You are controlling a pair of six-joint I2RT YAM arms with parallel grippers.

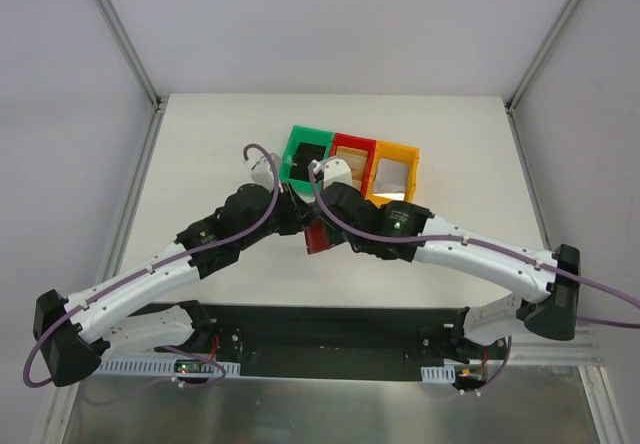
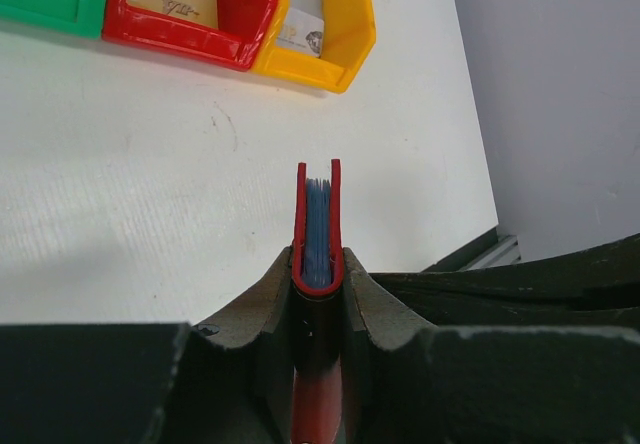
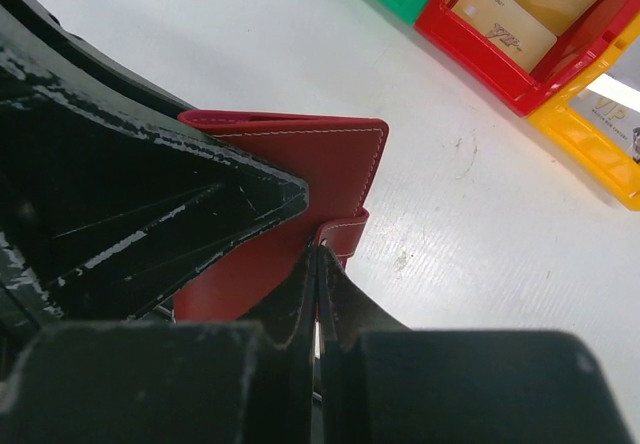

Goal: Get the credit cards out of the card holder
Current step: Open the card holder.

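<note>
1. Now I think the step is opening the card holder (image 3: 290, 164).
2. The left hand (image 2: 320, 264) squeezes it, folded, over the tabletop (image 2: 150, 184), a little nearer than the coloured bins (image 1: 352, 140).
3. The right hand (image 3: 316, 264) is pinched shut on its little strap (image 3: 342, 232).
4. Next, the strap must be pulled loose so the blue cards (image 2: 318, 224) show.

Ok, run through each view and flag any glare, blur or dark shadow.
Top external: even light, a blown-out white patch at the near end of the yellow bin. Left wrist: the left gripper is close, dark and soft-edged, the card holder sharp. Right wrist: the right gripper is a dark blur; the card in the yellow bin glares white.
</note>
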